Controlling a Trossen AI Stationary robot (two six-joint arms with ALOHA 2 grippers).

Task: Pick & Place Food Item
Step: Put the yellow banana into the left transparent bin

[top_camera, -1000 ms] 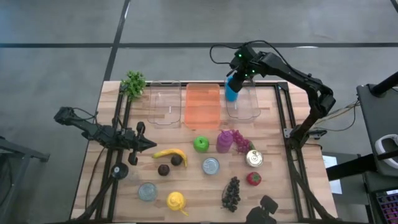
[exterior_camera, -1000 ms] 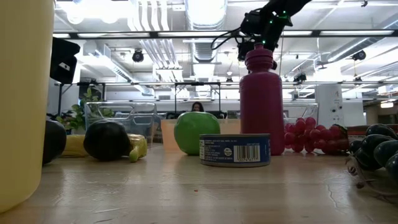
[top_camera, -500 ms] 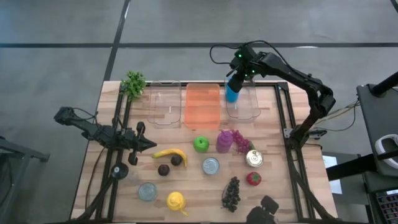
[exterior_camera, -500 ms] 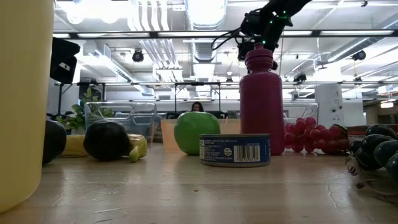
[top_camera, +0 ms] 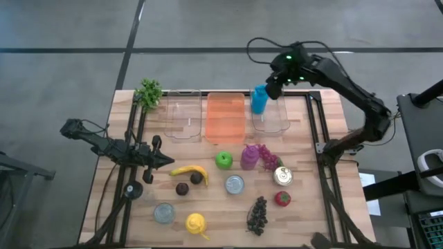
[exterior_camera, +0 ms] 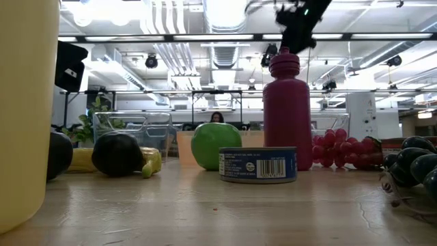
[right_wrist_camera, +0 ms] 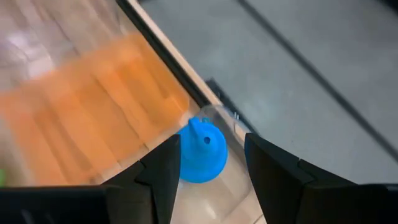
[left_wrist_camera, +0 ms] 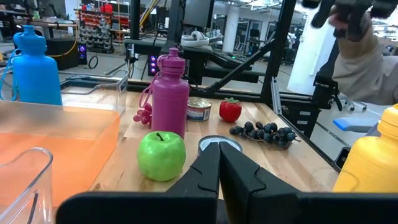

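Note:
A blue bottle (top_camera: pixel 259 100) stands upright on its base in the clear bin (top_camera: pixel 275 119) at the table's far right; it also shows in the left wrist view (left_wrist_camera: pixel 34 68). My right gripper (top_camera: pixel 275 86) hangs open above it and a little to its right. In the right wrist view the bottle's top (right_wrist_camera: pixel 200 152) shows between and beyond the two fingers of this gripper (right_wrist_camera: pixel 208 177), untouched. My left gripper (top_camera: pixel 166 161) waits shut near the table's left side, beside the banana (top_camera: pixel 190 170).
An orange bin (top_camera: pixel 225 117) and a second clear bin (top_camera: pixel 183 114) line the far edge. On the table are a green apple (top_camera: pixel 223 160), a magenta bottle (top_camera: pixel 249 157), red grapes (top_camera: pixel 267 156), three cans (top_camera: pixel 235 185), a strawberry (top_camera: pixel 282 198), dark grapes (top_camera: pixel 257 214) and a yellow bottle (top_camera: pixel 197 223).
My right gripper has let go of the blue bottle's top, risen and drawn back toward the table's right edge. The bottle has stayed standing in the clear bin.

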